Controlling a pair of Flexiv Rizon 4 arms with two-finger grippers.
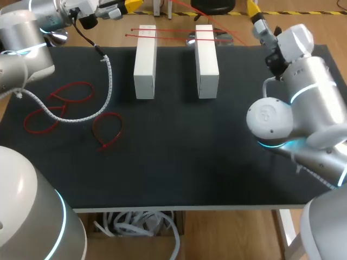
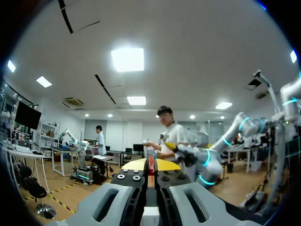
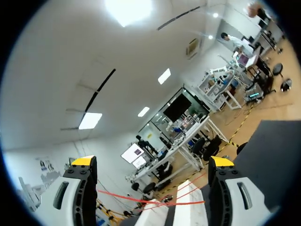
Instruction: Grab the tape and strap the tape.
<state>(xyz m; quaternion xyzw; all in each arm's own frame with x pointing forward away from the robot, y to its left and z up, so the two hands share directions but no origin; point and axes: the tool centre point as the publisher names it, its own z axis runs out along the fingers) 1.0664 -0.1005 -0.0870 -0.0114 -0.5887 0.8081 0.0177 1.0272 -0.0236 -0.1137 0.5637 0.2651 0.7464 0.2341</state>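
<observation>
My left claw [image 2: 151,167] was closed to a narrow slit. Its two fingers [image 2: 134,165] pressed from both sides on a thin red strip [image 2: 151,161], which showed in the gap between the yellow tips. Seen from above, this claw [image 1: 127,6] hung past the far edge of the black mat [image 1: 179,162], at about 11 o'clock.

My right claw [image 3: 153,162] was wide open, with its fingers [image 3: 82,162] far apart and gripping nothing. Ahead of it, in line with the gap between the fingers, two red tapes [image 3: 155,201] ran side by side over something white. From above, that claw [image 1: 254,13] sat past the mat's far edge at about 1 o'clock, apart from the blocks.

Two white blocks stood on the mat toward 12 o'clock, parallel and apart: the left block [image 1: 145,62] and the right block [image 1: 206,59]. The two tapes lay across both tops near their far ends. They bridged the gap between the blocks, and their ends stuck out past the outer sides.

Toward 9 o'clock, three red loops lay flat on the mat: one loop [image 1: 70,93] farthest back, another [image 1: 39,120] nearer the mat's edge, and a third [image 1: 108,130] closest to the centre. A white coiled cable [image 1: 110,81] from my left arm curved down over the mat and passed among those loops.
</observation>
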